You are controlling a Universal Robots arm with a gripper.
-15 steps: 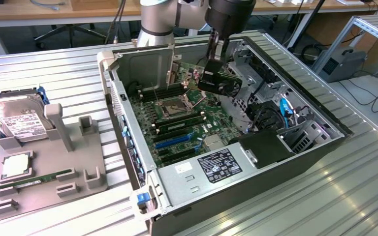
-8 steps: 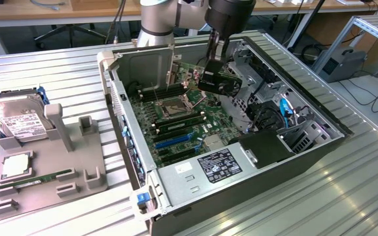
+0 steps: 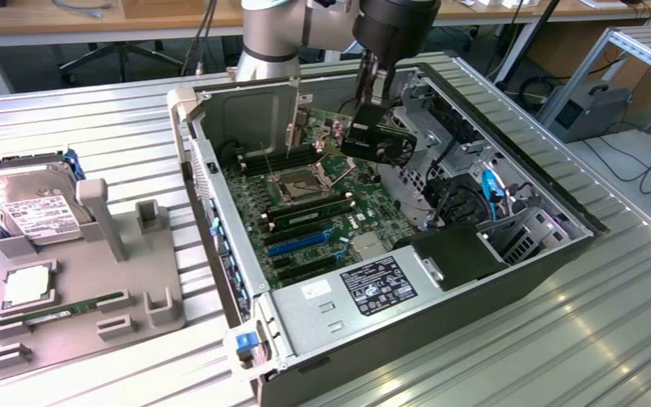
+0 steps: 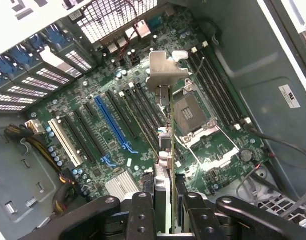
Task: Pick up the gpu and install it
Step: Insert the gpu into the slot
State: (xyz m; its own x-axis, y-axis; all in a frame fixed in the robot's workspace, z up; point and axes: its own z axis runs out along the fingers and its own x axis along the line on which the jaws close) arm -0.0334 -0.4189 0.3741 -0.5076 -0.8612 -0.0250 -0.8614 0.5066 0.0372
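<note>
Motherboard (image 3: pixel 348 191) lies inside the open case (image 3: pixel 247 110). The gripper (image 3: pixel 363 125), jaws clamped on the gpu (image 3: pixel 380 142), holds it edge-down above the board, clear of the slots.

Comes to one gpu (image 3: pixel 376 140), clamped in one tool (image 4: pixel 165 200) on one arm (image 3: pixel 269 34). Adds one open computer case (image 3: pixel 224 220) on one desk (image 3: pixel 552 339), with one motherboard (image 3: pixel 354 199) inside. On that board, counts one long blue slot (image 4: pixel 110 122), one white slot (image 4: pixel 65 140) and one silver heat sink (image 4: pixel 120 182). Beside the case, tallies one grey holder (image 3: pixel 88 271) carrying one hard drive (image 3: pixel 31 203), one memory stick (image 3: pixel 71 308) and one processor chip (image 3: pixel 26 284).
</note>
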